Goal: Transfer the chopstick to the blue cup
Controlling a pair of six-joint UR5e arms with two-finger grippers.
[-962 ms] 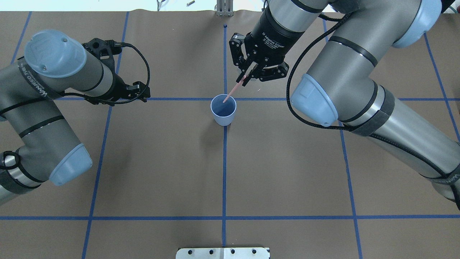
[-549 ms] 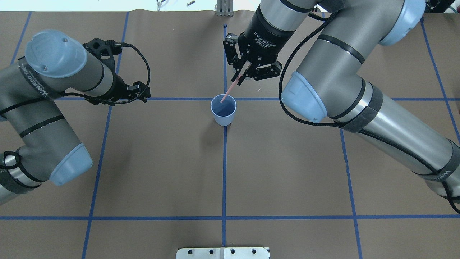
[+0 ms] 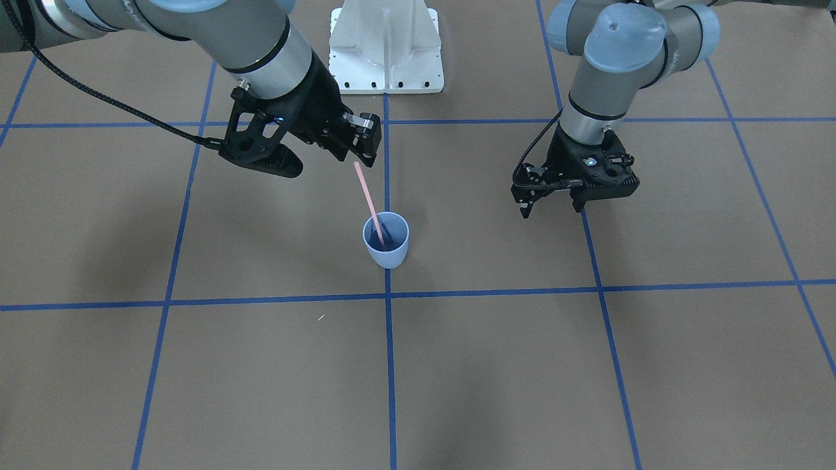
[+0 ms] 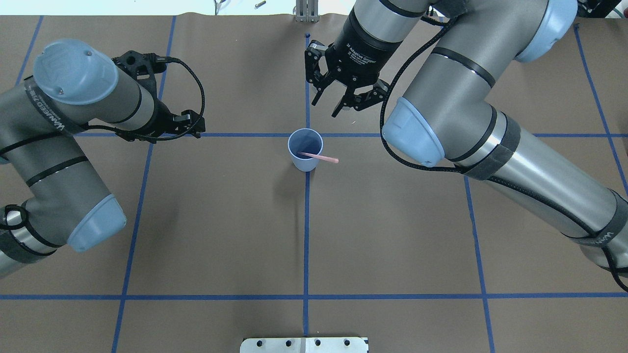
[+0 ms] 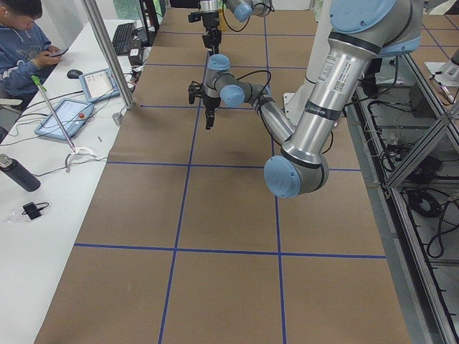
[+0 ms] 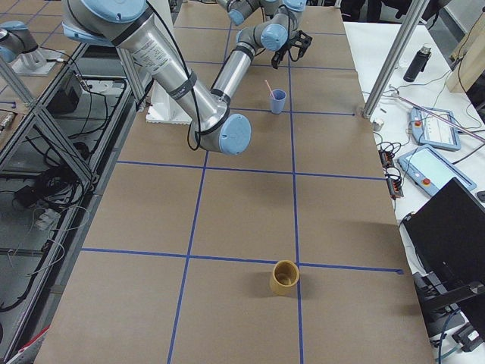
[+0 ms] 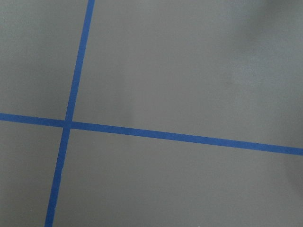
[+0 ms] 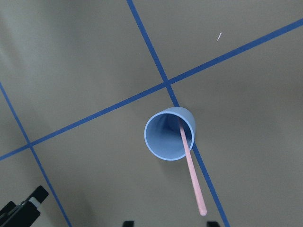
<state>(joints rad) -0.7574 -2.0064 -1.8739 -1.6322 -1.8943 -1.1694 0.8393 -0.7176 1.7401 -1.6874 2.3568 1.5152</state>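
The blue cup [image 4: 305, 156] stands upright where two tape lines cross, also seen in the front view as the cup [image 3: 386, 240]. The salmon-pink chopstick [image 4: 319, 157] rests with its lower end inside the cup. It leans on the rim, and its upper part sticks out free towards the robot's right. In the right wrist view the chopstick [image 8: 191, 170] slants out of the cup [image 8: 169, 134]. My right gripper [image 4: 325, 108] hovers open just beyond the cup, holding nothing. My left gripper [image 3: 550, 207] hangs open over bare table, well to the cup's left.
A tan cup [image 6: 285, 278] stands far off near the table's right end. The white robot base plate [image 3: 386, 49] sits at the robot's edge of the table. A seated person [image 5: 25, 36] is at a side desk with tablets beyond the far edge.
My right gripper has opened and let go of the chopstick. The chopstick has dropped into the cup and tipped over to lean on its rim. The left arm has not moved.
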